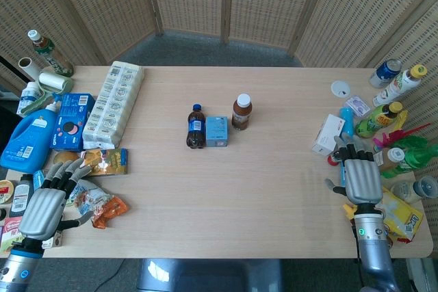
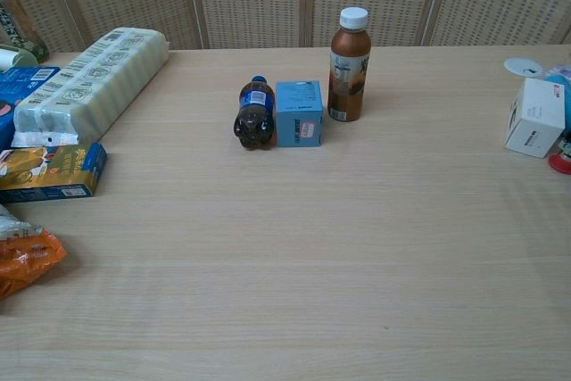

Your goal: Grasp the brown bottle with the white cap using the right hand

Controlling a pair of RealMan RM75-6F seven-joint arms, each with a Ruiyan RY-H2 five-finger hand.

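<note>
Brown bottle (image 1: 241, 112) (image 2: 348, 65), white cap: I log it upright, cap on, pale label around the body, near the table's middle toward the far side, just right of a small blue box (image 2: 298, 113).

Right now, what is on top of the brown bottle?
A white cap sits on top of the brown bottle, closing it. Nothing else rests on it. The bottle stands upright beside the small blue box. The cap hides the opening, so the inside cannot be seen from above.
</note>
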